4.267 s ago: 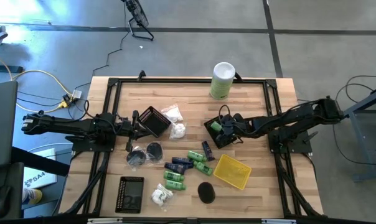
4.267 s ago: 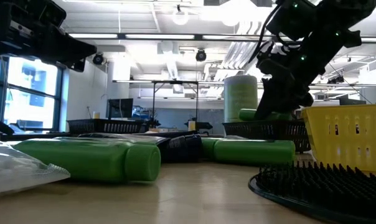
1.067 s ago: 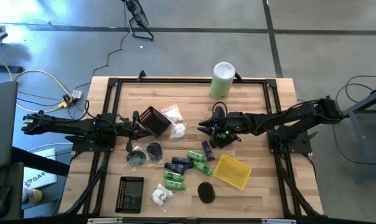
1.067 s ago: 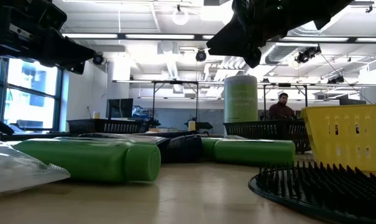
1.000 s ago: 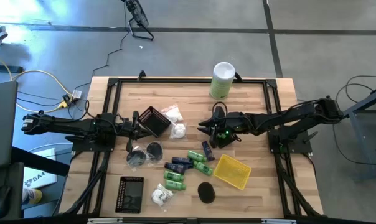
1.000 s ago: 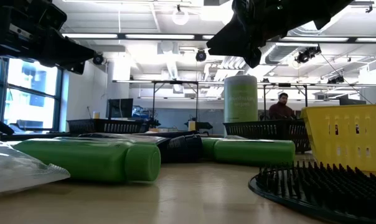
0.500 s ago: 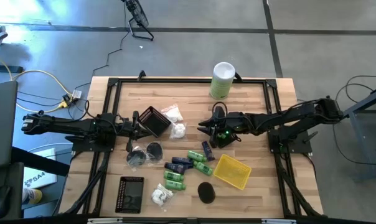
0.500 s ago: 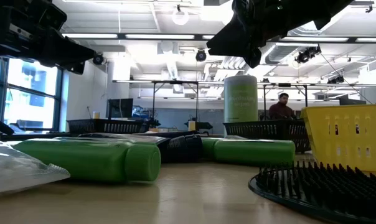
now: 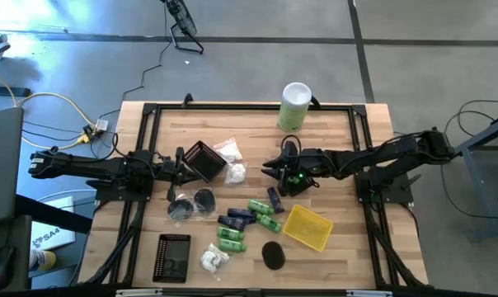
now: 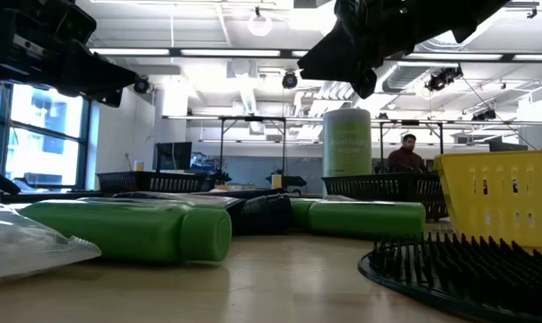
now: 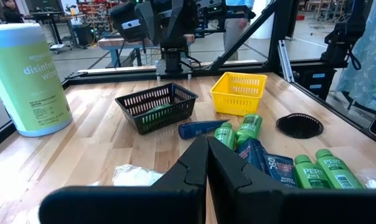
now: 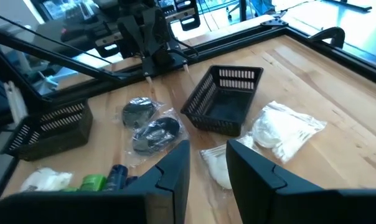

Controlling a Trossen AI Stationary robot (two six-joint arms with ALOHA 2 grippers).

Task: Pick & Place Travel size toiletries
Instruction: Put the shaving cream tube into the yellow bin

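1. Two grippers are mine; the right gripper (image 9: 268, 169) is the one at work. It hangs above the middle of the table, just left of the black basket (image 9: 292, 183) that sits under my right wrist. Its fingers (image 12: 169, 171) stand parted with nothing between them.
2. I judge that spread is only what is left of an earlier opening, and the fingers are closing.
3. Most of the toiletries lie in a loose heap on the near side of my right gripper: green bottles (image 9: 262, 208), a navy tube (image 9: 274, 199) just beside the black basket, more navy tubes (image 9: 237, 218) and another pair of green bottles (image 9: 230, 240) nearer still.
4. Farther left lie two bagged black discs (image 9: 191, 204), white packets (image 9: 230, 161) by the tipped black basket (image 9: 203, 159), and one more packet (image 9: 214, 260) at the near edge.
5. A green bottle (image 11: 152, 114) already lies in the black basket, as the left wrist view shows, so that basket looks like the drop place.
6. The yellow basket (image 9: 307, 228) sits near right of the heap; I see nothing in it.
7. My left gripper (image 9: 180, 163) waits at the left side beside the tipped basket, fingers pressed together, out of the way.
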